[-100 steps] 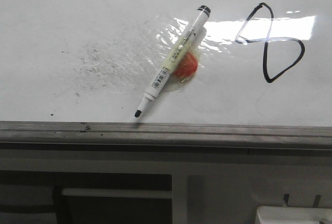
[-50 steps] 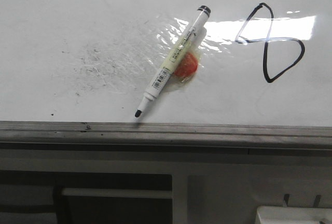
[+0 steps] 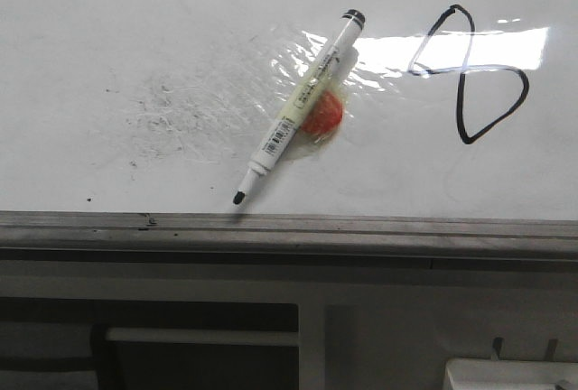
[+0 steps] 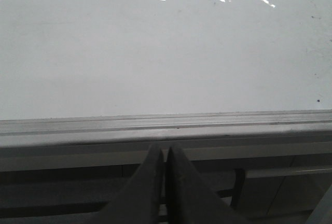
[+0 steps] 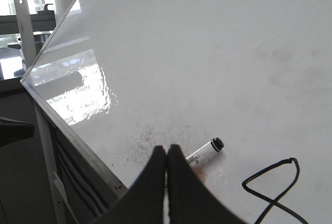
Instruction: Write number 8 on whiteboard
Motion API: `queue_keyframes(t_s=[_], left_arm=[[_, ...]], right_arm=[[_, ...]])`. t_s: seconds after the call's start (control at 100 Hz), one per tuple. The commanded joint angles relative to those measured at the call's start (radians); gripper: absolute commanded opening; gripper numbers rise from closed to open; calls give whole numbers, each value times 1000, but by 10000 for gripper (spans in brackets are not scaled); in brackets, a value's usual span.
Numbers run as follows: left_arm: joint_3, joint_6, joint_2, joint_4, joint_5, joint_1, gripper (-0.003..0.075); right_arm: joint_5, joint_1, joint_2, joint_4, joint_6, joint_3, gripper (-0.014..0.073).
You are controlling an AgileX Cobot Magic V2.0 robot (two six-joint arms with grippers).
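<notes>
number 8 (image 3: 467, 72) on whiteboard (image 3: 108, 29), marker (image 3: 298, 106) lying beside it, both grippers' jaws together

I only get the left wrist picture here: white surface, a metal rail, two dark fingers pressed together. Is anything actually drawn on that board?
Observer: Yes. The front view shows a black number 8 on the whiteboard, tilted, off toward the right.
Operator: What did it write with?
Observer: I can only say a marker lies on the board, uncapped, its tip pointing at the metal rail. Nothing holds it.
Operator: Anything else near it?
Observer: An orange blob sits right against the marker's barrel, and grey smudges spread to its left.
Operator: And the other arm?
Observer: Its own camera shows the right gripper shut and empty, with the marker and the 8 beyond it.
</notes>
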Motion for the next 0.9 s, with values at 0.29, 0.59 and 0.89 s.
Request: queue_keyframes(t_s=[0.29,0.59,0.89], left_arm=[[39,-12,-26,-3,-59,1,-20],[39,-12,-26,-3,-59,1,-20],[39,-12,-26,-3,-59,1,-20]], right_arm=[[18,-4,9,-11,-5,-28,-64],[-134,-149,1,-294,91,33,-64],[53,-443,-20,-1281,1164,203,-64]])
